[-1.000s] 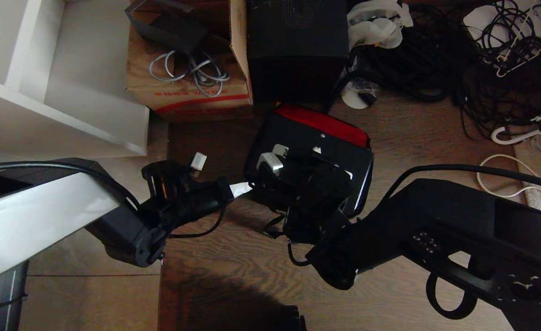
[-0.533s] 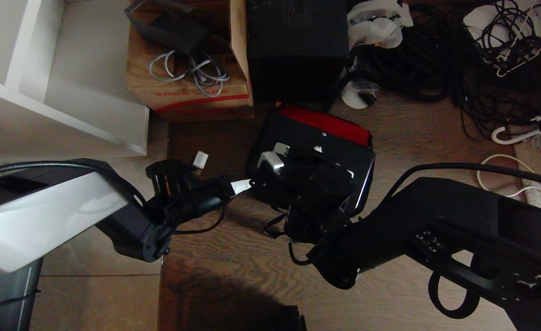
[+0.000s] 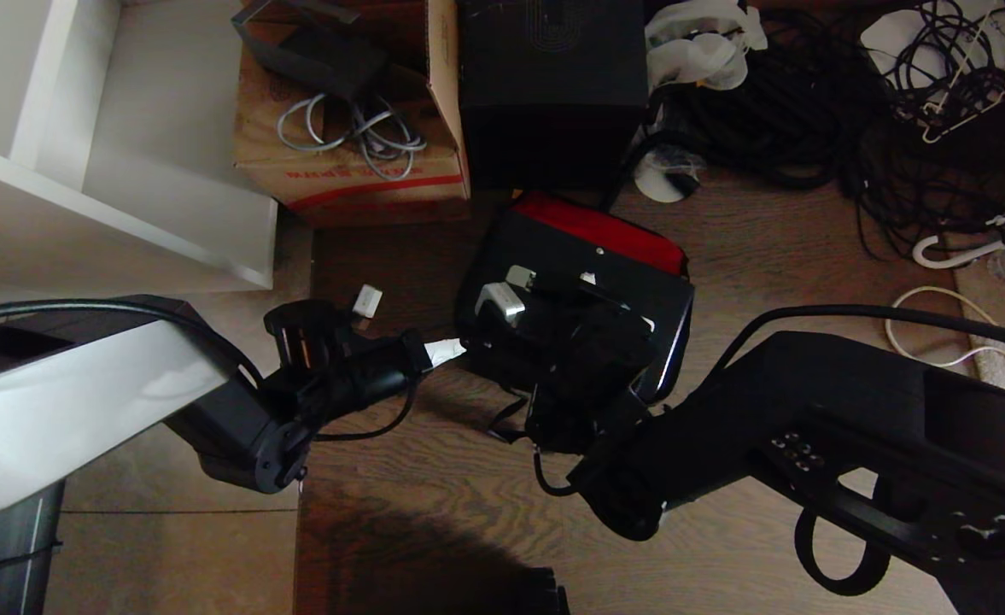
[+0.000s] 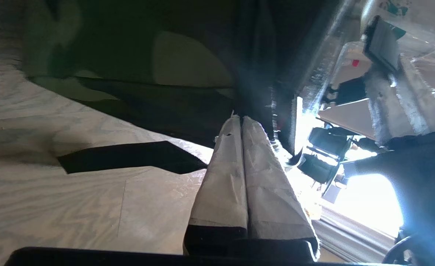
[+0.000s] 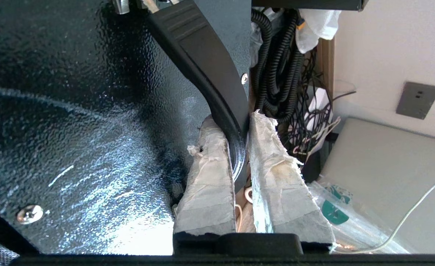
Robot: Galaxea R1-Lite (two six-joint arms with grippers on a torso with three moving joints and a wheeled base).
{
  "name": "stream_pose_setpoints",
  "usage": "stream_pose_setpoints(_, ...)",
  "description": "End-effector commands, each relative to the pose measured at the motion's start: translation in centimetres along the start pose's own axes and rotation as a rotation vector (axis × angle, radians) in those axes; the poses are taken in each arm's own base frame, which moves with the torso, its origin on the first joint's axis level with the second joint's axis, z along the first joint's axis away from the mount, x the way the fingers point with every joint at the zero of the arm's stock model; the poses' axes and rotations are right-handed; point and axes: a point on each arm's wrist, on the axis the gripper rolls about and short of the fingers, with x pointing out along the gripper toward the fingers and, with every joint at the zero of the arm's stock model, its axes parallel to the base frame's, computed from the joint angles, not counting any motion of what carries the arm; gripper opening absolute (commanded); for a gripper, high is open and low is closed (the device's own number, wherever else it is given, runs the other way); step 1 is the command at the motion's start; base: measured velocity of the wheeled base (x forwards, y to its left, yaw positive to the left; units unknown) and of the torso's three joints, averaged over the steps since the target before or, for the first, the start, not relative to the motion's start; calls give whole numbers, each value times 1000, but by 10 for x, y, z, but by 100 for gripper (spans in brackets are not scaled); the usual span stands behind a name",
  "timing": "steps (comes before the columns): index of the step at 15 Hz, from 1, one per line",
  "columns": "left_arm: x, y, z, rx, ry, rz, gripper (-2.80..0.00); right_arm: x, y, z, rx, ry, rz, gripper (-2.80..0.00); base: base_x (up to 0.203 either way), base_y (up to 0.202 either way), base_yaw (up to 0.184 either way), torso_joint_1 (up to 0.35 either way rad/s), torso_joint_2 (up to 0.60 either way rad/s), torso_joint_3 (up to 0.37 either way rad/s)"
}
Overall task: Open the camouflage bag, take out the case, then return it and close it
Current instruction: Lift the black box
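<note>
The open bag [image 3: 604, 224] sat on the wood floor [image 3: 434, 504] just in front of a cardboard box [image 3: 357, 171] and a taller black box [image 3: 553, 94], its red lid lining showing at the far side. The black case [image 3: 639, 295] stood inside it. The right end effector [image 5: 239, 147] was clenched on the case's handle [image 5: 206, 66], its taped fingers [image 5: 210, 184] pressed to either side of the black grip, in the right wrist view. The left end effector [image 4: 242, 120] was at the bag's left edge with its taped fingertips [image 4: 221, 177] pressed together; the left wrist view showed them against the camouflage fabric [image 4: 121, 48], but whether they pinched any of it could not be told. Tangled black cables [image 3: 809, 111] lay on the floor to the right.
</note>
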Motion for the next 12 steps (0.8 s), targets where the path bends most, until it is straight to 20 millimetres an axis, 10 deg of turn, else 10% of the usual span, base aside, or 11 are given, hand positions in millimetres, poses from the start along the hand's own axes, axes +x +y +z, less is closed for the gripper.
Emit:
stream_pose_setpoints(1, -2, -9, 3, 8, -5, -20, -280, 0, 2, -1, -8, 6, 0, -280, 0, 0, 0, 0, 0, 0)
stream_pose_setpoints(12, 5, -18, -11, -1, 40, -45, -280, -8, 2, 4, -4, -11, 8, -280, 0, 0, 0, 1, -3, 2)
